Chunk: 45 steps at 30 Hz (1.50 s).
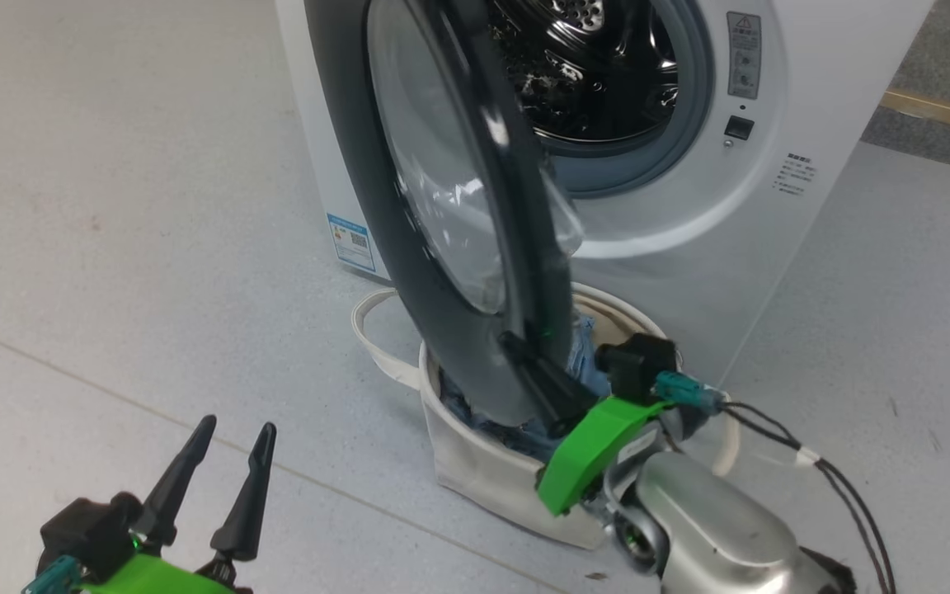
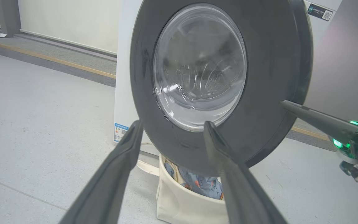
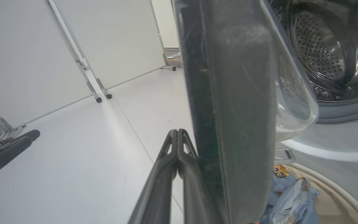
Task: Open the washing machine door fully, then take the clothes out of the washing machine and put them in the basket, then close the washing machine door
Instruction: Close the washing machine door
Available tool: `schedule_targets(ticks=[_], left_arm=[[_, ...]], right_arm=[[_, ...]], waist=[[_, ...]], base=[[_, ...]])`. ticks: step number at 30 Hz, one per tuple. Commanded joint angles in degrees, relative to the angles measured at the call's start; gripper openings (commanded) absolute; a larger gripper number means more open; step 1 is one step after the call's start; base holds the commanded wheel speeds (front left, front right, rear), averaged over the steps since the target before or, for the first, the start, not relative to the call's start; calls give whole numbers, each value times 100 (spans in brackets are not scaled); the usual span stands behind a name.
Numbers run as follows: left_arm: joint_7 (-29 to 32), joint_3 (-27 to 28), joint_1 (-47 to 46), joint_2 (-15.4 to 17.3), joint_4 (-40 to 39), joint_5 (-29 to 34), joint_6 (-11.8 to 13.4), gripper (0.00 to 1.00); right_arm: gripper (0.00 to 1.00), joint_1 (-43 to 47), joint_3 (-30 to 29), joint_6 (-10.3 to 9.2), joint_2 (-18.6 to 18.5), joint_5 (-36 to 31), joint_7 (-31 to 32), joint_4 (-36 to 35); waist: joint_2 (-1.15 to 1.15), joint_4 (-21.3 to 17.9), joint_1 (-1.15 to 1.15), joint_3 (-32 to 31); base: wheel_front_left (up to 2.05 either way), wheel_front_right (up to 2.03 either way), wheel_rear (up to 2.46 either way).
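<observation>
The washing machine (image 1: 772, 247) stands with its steel drum (image 3: 318, 49) exposed and no clothes visible inside. The washing machine door (image 1: 368, 206) stands half open, edge-on in the head view. My right gripper (image 1: 512, 342) is shut, and its fingers (image 3: 177, 146) lie against the outer black rim near the door's lower edge. Under the door sits the cream basket (image 1: 483, 470), holding the light-blue printed clothes (image 2: 197, 182). My left gripper (image 1: 239, 425) hangs open over the floor at the lower left, apart from the door and facing its glass (image 2: 197, 68).
White partition panels on castor legs (image 3: 99, 93) stand behind the open floor to the left. The right arm's cable (image 1: 821, 462) trails over the floor right of the basket. A yellow floor strip (image 1: 937, 111) runs behind the machine.
</observation>
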Motion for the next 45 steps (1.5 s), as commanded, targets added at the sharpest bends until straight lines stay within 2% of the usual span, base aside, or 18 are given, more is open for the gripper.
schedule_targets(ticks=[1, 9, 16, 17, 26, 35, 40, 45], left_arm=[[-50, 216, -277, 120, -144, -46, -22, 100], [-61, 108, -378, 44, -169, -74, -30, 100], [-94, 26, -490, -90, -130, -107, -47, 100], [-94, 26, -490, -90, -130, -107, -47, 100], [-122, -152, -751, -268, -66, -106, -76, 100], [-127, -173, -826, -384, -11, -121, -87, 100], [-127, -171, -861, -373, -41, -123, -89, 100], [-128, -121, -898, -335, -94, -114, -89, 100]], right_arm=[[0, -260, -197, -2, 90, -49, -27, -21], [0, -753, -1107, -2, 91, -590, -27, 841], [0, -1361, -2448, -2, 91, -1485, -27, 1532], [0, -1361, -2448, -2, 91, -1485, -27, 1532], [0, -1967, -4475, -2, -44, -3139, -27, 1633], [0, -2475, -6259, -2, -37, -4290, -27, 1563], [0, -2665, -6804, -2, 43, -4687, -27, 1507], [0, -2637, -6481, -2, 86, -4612, -27, 1664]], waist=[[0, 16, 0, 6], [0, 193, 0, 368], [0, 419, 0, 836], [0, 419, 0, 836], [0, 793, 0, 1348], [0, 1032, 0, 1409], [0, 987, 0, 1371], [0, 796, 0, 1303]], base=[[0, 0, 0], [0, 0, 0], [0, 0, 0], [0, 0, 0], [0, 0, 0], [0, 0, 0], [0, 0, 0], [0, 0, 0]])
